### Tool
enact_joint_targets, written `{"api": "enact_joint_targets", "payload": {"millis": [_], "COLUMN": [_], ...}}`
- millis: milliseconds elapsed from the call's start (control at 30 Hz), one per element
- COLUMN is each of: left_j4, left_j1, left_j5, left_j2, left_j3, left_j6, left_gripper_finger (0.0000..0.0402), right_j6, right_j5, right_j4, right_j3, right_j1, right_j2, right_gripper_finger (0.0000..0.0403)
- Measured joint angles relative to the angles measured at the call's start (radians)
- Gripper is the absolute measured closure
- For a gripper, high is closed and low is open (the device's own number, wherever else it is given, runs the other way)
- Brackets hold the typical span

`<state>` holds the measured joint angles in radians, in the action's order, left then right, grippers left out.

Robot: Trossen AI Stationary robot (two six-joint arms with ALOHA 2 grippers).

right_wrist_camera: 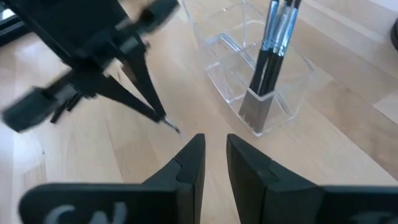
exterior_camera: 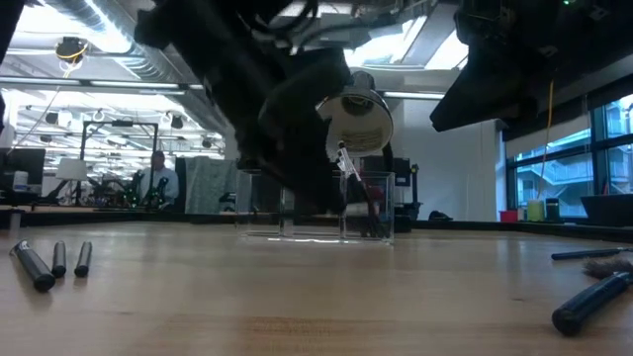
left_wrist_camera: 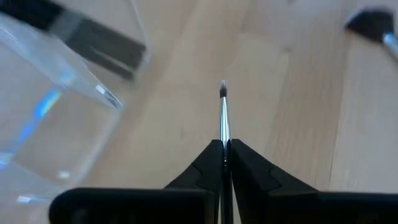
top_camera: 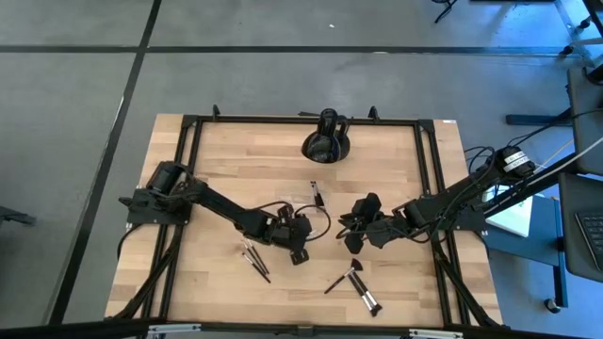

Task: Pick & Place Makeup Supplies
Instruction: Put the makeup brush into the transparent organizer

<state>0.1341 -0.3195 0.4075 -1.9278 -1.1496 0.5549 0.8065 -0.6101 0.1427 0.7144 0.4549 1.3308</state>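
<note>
My left gripper [left_wrist_camera: 224,146] hovers over the middle of the table [top_camera: 217,169], shut on one thin makeup brush [left_wrist_camera: 223,115] with a silver ferrule and a small dark tip. The clear organiser tray [right_wrist_camera: 261,81] stands just beyond it, with dark brushes [right_wrist_camera: 273,43] upright in one compartment. My right gripper [right_wrist_camera: 215,149] waits beside it, slightly open and holding nothing. Three more brushes [top_camera: 254,259] lie flat near the front left. Three others [top_camera: 347,279] lie near the front middle. My left gripper pinches the thin brush between its two fingertips, just behind the silver ferrule [left_wrist_camera: 223,134]. The brush lies along the fingers, and its tip [left_wrist_camera: 222,90] sticks out ahead of them. The fingers slant downward. The handle end is hidden behind the fingers.
A large black rounded object [top_camera: 325,143] sits at the far middle of the table. A dark frame [top_camera: 429,169] runs around the wooden top. In the low view, loose brushes lie at the left [exterior_camera: 49,259] and right [exterior_camera: 591,299].
</note>
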Motion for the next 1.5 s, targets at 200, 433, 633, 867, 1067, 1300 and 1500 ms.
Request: {"api": "enact_joint_targets", "payload": {"millis": [200, 433, 633, 867, 1067, 1300, 1500], "left_j4": [0.003, 0.036, 0.02, -0.004, -0.003, -0.041, -0.165], "left_j1": [-0.05, -0.113, -0.16, -0.169, -0.127, -0.016, 0.094], "left_j5": [0.184, 0.5, 0.736, 0.936, 1.004, 0.763, 0.267], "left_j2": [0.081, 0.174, 0.249, 0.344, 0.405, 0.445, 0.464], "left_j3": [0.0, 0.001, 0.065, 0.151, 0.195, 0.195, 0.195], "left_j6": [-0.03, -0.036, 0.005, 0.091, 0.127, -0.21, -0.453], "left_gripper_finger": [0.038, 0.0374, 0.0376, 0.0374, 0.0377, 0.0378, 0.0378], "right_j6": [0.01, 0.017, 0.018, 0.02, 0.019, 0.014, 0.013], "right_j5": [-0.002, -0.001, -0.024, -0.027, -0.036, -0.036, -0.035], "right_j4": [0.014, 0.019, 0.022, 0.025, 0.027, 0.028, 0.028], "right_j3": [0.0, 0.0, 0.0, 0.0, 0.0, 0.0, 0.0], "right_j1": [0.0, 0.0, 0.021, 0.023, 0.023, 0.023, 0.023], "right_j2": [0.0, 0.0, 0.0, 0.0, 0.0, 0.0, 0.0], "right_gripper_finger": [0.0337, 0.0337, 0.0337, 0.0337, 0.0337, 0.0337, 0.0337]}}
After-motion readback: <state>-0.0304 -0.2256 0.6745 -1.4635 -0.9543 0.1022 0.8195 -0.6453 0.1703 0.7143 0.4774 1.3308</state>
